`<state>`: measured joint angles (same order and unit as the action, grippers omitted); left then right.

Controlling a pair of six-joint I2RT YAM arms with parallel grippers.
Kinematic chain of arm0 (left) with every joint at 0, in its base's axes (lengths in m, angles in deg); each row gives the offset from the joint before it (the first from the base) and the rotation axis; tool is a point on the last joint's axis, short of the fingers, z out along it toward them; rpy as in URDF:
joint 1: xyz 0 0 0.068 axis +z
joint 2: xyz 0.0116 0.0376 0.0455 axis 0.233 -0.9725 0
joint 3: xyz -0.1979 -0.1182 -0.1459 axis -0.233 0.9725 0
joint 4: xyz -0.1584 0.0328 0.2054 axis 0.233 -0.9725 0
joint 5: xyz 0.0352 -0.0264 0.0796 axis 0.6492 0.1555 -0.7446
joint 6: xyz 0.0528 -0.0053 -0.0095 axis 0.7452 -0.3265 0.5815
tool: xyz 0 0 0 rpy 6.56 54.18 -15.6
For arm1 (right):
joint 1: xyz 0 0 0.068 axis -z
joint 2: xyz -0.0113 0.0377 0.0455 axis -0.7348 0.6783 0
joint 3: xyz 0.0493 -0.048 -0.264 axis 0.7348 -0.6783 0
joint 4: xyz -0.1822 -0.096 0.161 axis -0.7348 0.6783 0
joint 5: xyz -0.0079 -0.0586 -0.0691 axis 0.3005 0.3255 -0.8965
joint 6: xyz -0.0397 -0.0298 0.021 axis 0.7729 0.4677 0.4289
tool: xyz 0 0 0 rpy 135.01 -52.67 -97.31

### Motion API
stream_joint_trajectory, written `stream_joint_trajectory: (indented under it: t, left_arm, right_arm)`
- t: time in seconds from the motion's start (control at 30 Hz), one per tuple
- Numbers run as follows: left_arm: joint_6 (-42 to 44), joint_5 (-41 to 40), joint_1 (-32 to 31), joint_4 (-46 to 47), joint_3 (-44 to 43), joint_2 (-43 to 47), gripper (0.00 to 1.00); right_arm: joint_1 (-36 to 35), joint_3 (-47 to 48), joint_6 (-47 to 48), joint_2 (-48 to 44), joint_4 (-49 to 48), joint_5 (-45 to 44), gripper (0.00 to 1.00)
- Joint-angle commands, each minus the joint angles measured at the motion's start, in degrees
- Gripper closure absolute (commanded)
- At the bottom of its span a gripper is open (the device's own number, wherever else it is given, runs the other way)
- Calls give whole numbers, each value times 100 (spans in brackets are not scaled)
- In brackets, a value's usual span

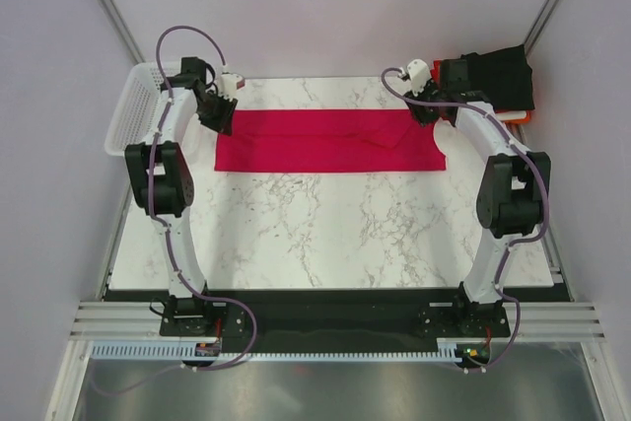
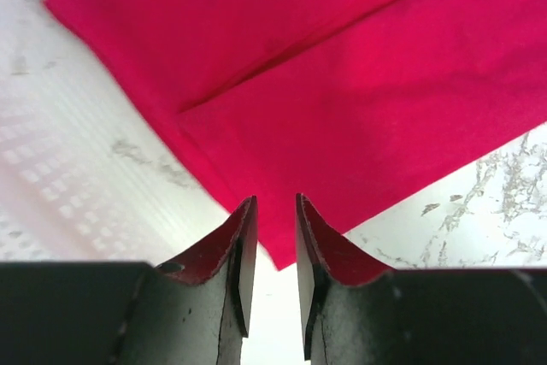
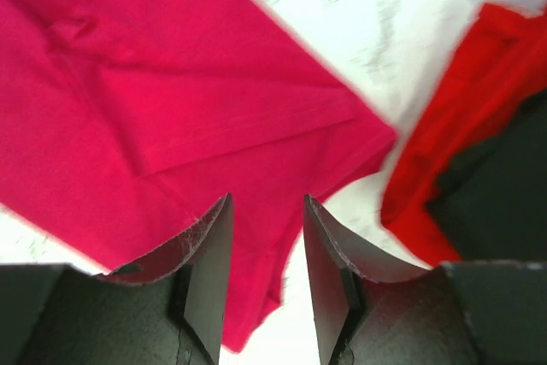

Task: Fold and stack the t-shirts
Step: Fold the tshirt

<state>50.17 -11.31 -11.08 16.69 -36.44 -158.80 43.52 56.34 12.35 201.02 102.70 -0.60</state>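
Note:
The crimson-pink t-shirt [image 1: 325,140] lies folded into a long band across the far part of the marble table. It fills the left wrist view [image 2: 342,83] and the right wrist view [image 3: 154,100]. My left gripper [image 1: 223,115] is open and empty above the band's left end, with a corner of the cloth between its fingertips [image 2: 274,211]. My right gripper [image 1: 426,111] is open and empty above the band's right end [image 3: 267,211]. A black folded t-shirt [image 1: 498,76] lies on an orange-red one [image 1: 521,115] at the far right corner; both show in the right wrist view, black [image 3: 504,185] over orange-red [image 3: 461,117].
A white mesh basket [image 1: 133,105] stands on the table's far left corner. The marble table [image 1: 325,234] stretches bare toward the arm bases. Grey walls close in on both sides.

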Motion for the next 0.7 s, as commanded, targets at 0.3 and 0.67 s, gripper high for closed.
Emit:
stream_joint_trajectory:
  t: [0.3, 0.67]
  left_arm:
    - [-123, -176, -169, 94, 571, -483, 72]
    - [-158, -194, -169, 111, 799, -553, 72]
  right_arm:
    - [-159, 162, 310, 600, 1017, 1156, 53]
    - [-396, 487, 285, 1075, 1105, 1193, 52]
